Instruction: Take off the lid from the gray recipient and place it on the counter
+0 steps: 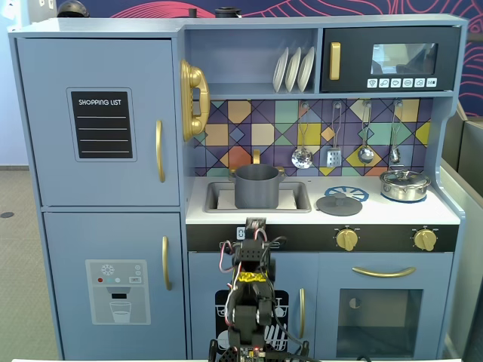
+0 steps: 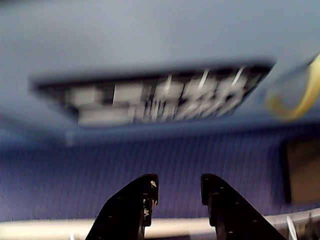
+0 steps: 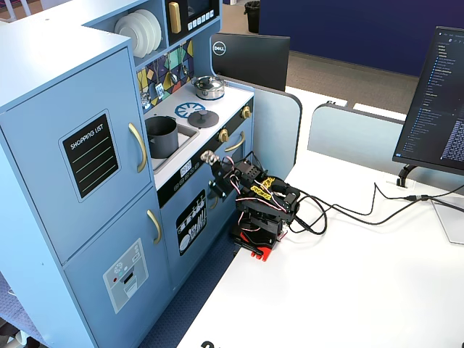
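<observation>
White desk (image 3: 377, 290) with a monitor (image 3: 435, 94) at right. Dark blue partition wall (image 3: 348, 29) behind; beige floor (image 1: 19, 249) below.

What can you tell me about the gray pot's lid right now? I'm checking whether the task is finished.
The lid is a flat, round, matte dark-gray disc with a small central knob. It lies flat on the pale counter, partly over the blue-and-white burner print, right of the sink in a fixed view. It is off the gray pot, which stands open in the sink. Nothing grips it.
</observation>
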`<action>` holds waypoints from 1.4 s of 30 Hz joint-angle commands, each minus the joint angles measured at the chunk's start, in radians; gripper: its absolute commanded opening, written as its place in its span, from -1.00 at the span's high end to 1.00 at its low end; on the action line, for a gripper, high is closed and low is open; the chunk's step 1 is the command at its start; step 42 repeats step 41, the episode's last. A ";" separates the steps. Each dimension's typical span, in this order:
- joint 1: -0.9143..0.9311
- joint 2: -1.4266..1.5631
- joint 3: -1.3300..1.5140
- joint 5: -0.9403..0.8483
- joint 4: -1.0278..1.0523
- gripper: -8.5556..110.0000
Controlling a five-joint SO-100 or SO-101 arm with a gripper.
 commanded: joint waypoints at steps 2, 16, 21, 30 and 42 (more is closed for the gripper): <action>-0.015 0.049 0.055 -0.008 0.156 0.86; -0.029 0.051 0.095 0.089 0.431 0.80; -0.034 0.051 0.095 0.097 0.431 0.79; -0.034 0.051 0.095 0.098 0.431 0.78; -0.034 0.051 0.095 0.098 0.431 0.78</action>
